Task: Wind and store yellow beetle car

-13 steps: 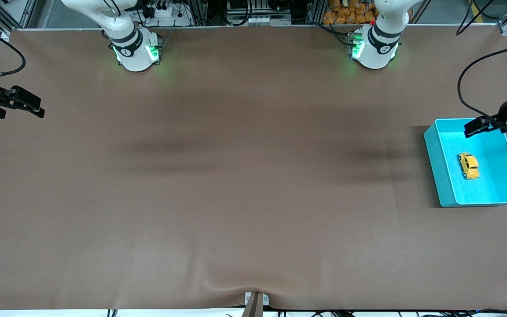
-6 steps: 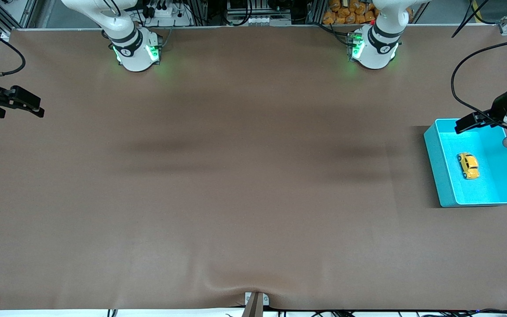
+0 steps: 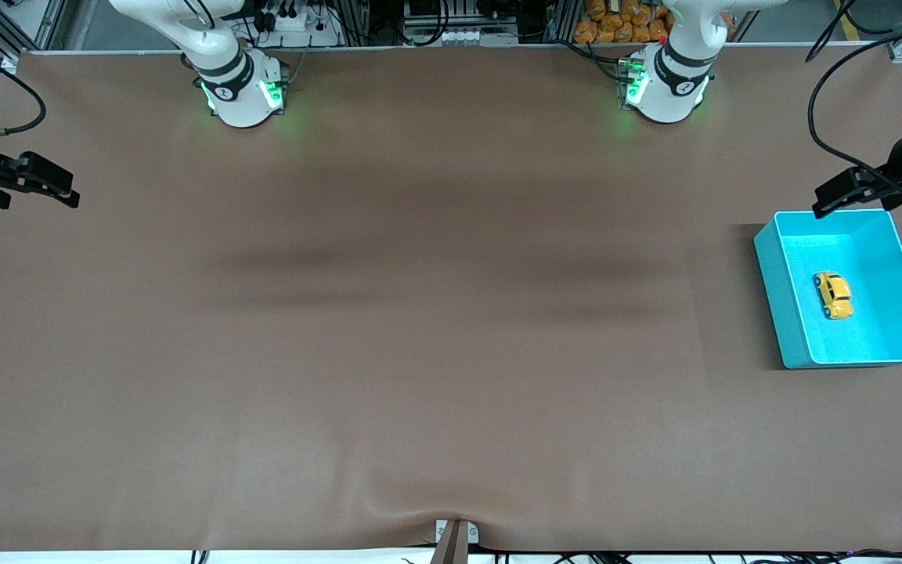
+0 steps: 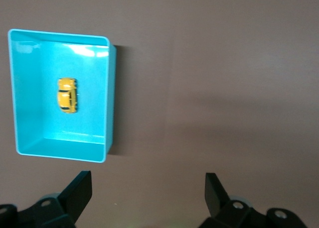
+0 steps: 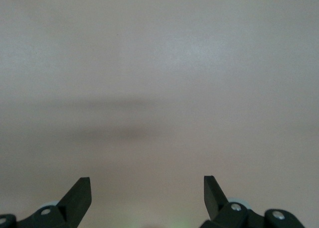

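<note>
Right gripper (image 3: 52, 188) waits at the right arm's end of the desk (image 3: 420, 329), up over the bare brown mat by that edge; fingers spread wide, nothing between them. Its wrist view shows only mat.

Bin (image 3: 780, 305), turquoise, sits at the left arm's end of the desk, close to that edge. Car (image 3: 833, 294) lies on the bin floor, near the middle, clear of all four walls, on its wheels.

Left gripper (image 3: 838, 196) hangs over the mat just beside the bin's wall on the bases' side; fingers wide apart, empty.
</note>
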`<action>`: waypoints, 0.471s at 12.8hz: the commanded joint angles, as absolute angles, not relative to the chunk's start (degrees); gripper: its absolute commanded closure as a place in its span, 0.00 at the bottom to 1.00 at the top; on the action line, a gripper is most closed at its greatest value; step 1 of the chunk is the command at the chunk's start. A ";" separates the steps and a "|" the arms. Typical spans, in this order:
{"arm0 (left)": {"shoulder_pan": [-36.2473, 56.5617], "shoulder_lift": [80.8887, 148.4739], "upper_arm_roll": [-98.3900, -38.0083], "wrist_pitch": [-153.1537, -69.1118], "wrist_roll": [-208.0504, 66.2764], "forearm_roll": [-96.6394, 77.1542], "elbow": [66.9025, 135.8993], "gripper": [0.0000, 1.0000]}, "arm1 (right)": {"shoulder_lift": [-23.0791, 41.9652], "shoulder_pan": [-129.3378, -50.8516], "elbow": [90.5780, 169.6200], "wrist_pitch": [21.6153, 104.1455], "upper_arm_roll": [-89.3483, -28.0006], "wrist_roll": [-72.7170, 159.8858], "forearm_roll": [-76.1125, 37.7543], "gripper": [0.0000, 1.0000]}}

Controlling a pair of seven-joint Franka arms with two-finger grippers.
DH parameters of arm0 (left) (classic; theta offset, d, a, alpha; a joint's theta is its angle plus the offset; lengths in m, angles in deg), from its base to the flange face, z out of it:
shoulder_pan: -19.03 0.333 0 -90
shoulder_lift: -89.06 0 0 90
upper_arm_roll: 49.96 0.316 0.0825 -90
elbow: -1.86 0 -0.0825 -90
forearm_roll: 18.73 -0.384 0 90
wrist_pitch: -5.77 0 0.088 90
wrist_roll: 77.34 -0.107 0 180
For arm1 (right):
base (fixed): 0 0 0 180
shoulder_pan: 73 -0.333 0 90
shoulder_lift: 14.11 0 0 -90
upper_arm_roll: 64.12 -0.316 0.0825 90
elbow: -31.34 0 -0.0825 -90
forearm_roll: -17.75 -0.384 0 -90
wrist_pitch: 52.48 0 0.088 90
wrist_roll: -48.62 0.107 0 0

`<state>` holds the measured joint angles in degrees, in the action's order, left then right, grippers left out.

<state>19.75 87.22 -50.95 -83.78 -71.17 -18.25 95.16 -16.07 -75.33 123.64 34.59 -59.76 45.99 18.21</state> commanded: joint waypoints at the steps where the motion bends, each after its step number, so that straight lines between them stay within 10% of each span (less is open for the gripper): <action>1: 17.89 87.22 -49.26 -79.06 -71.80 -15.66 90.56 0.00 | -15.87 -75.28 123.10 34.01 -59.82 46.51 19.42 0.00; 6: 18.33 85.19 -49.87 -77.55 -75.05 -15.57 90.11 0.00 | -16.04 -75.37 122.84 34.01 -59.82 46.59 19.42 0.00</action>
<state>18.91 86.36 -50.46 -78.80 -73.67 -16.66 90.57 -16.07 -75.33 123.61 34.58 -59.74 45.99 18.23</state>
